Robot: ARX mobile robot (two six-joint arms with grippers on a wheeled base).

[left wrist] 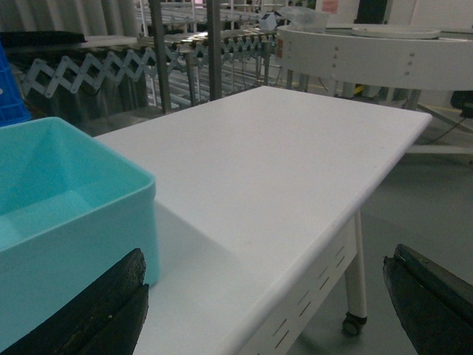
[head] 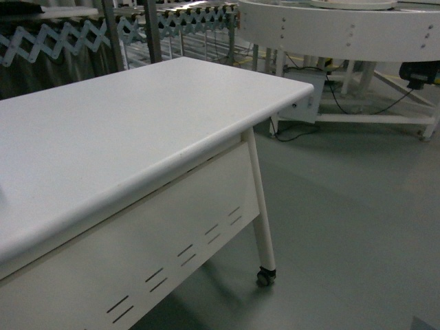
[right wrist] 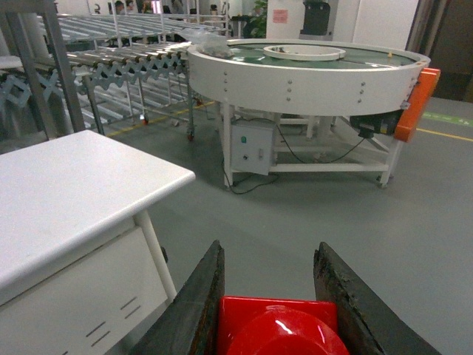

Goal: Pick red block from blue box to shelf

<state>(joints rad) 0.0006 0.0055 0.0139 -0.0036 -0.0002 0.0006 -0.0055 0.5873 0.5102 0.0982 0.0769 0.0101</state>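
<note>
Red block [right wrist: 284,329]: clamped between dark fingers [right wrist: 194,310] of right gripper [right wrist: 277,310], held over grey floor [right wrist: 332,214], beside tabletop [right wrist: 66,192] edge. Left gripper [left wrist: 262,303]: jaws spread wide, nothing held, positioned well above tabletop. Blue box [left wrist: 66,222]: placed on tabletop near left gripper; visible interior bare. Round white conveyor [right wrist: 310,74]: noted beyond tabletop. Steel uprights [left wrist: 214,44]: seen behind tabletop, shelf not clearly made out.

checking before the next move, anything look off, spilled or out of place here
Nothing stands out. The red block sits squarely between the right gripper's fingers. The blue box stands upright on the white table, undamaged. The left gripper is open, holding nothing.
</note>
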